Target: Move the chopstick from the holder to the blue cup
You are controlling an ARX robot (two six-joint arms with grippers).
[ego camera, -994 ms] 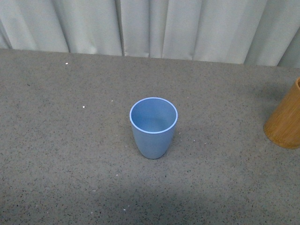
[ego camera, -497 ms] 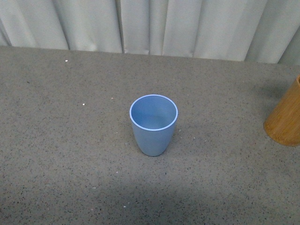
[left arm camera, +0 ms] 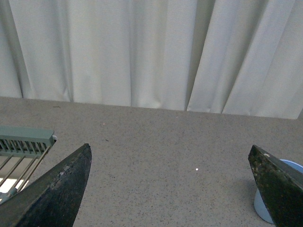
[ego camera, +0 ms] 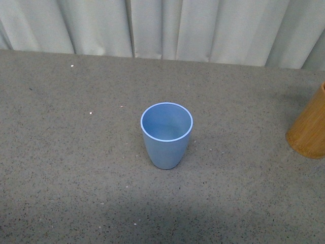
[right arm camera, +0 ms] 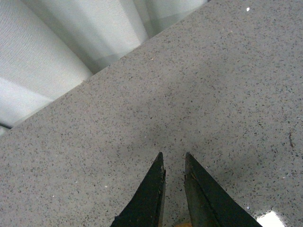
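Standing upright near the middle of the speckled grey desk (ego camera: 61, 152) in the front view: blue cup (ego camera: 166, 135), mouth open and nothing visible inside. Well off to its right, cut by the picture's edge: orange-brown holder (ego camera: 310, 129), only part of its side showing. No chopstick seen in any view, so cannot tell where it is. Along the far edge of the desk: pale curtain (ego camera: 167, 28).

In the left wrist view: left hand (left arm camera: 176, 187) spread wide, dark fingers far apart, nothing between them; blue cup (left arm camera: 266, 203) partly hidden behind one finger; a pale green slatted rack (left arm camera: 23, 142) at the other side.

In the right wrist view: right hand (right arm camera: 174, 163) above bare desk, fingertips nearly together with a narrow gap.
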